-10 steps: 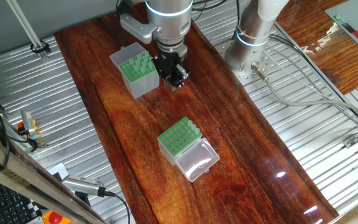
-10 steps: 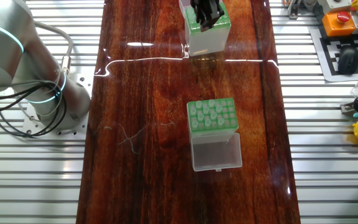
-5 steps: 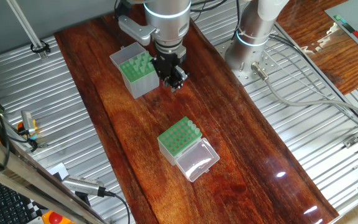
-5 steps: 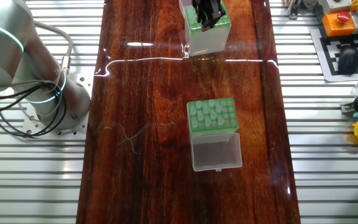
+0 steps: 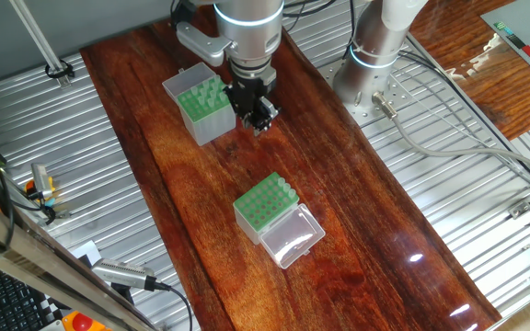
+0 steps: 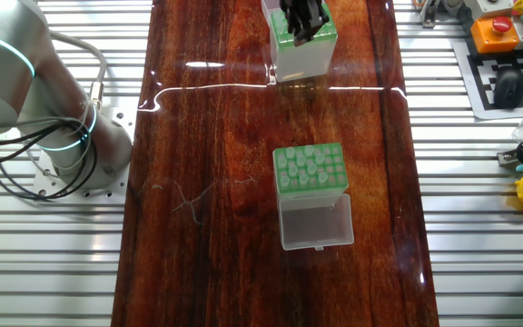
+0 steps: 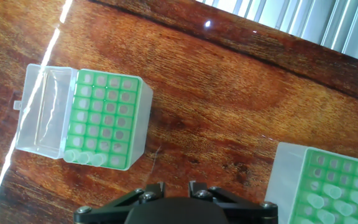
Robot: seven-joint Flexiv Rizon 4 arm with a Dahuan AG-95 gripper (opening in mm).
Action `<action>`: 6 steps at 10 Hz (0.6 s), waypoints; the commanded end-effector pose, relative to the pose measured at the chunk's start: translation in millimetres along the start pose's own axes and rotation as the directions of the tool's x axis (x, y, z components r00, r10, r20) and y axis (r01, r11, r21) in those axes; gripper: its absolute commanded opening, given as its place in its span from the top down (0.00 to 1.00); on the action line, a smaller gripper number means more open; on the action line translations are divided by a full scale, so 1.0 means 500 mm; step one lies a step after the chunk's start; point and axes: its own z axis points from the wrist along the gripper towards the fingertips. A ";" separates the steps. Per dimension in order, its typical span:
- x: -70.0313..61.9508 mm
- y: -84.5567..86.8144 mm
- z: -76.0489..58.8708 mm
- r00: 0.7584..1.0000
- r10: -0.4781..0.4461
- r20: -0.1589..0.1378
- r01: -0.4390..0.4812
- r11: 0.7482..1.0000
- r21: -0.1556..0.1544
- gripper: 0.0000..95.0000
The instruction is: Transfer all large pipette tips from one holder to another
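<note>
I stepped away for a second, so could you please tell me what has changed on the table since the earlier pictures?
Nothing has visibly changed. The claw hangs beside the taller holder, and the lidded holder sits mid-table with its lid open.

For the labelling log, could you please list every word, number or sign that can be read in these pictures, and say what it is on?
No text can be read in any view.
Taller holder: no label visible.
Shorter holder and its clear lid: no print visible.
Gripper: no marking legible.
Dark keypad-like device at the table's side: marks too small and blurred to read.
</note>
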 end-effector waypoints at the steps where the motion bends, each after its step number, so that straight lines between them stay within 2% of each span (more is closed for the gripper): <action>1: 0.001 0.000 0.000 0.978 0.210 0.008 -0.210 0.977 0.033 0.80; 6: 0.001 0.000 0.000 0.975 0.221 0.012 -0.221 0.975 0.028 0.80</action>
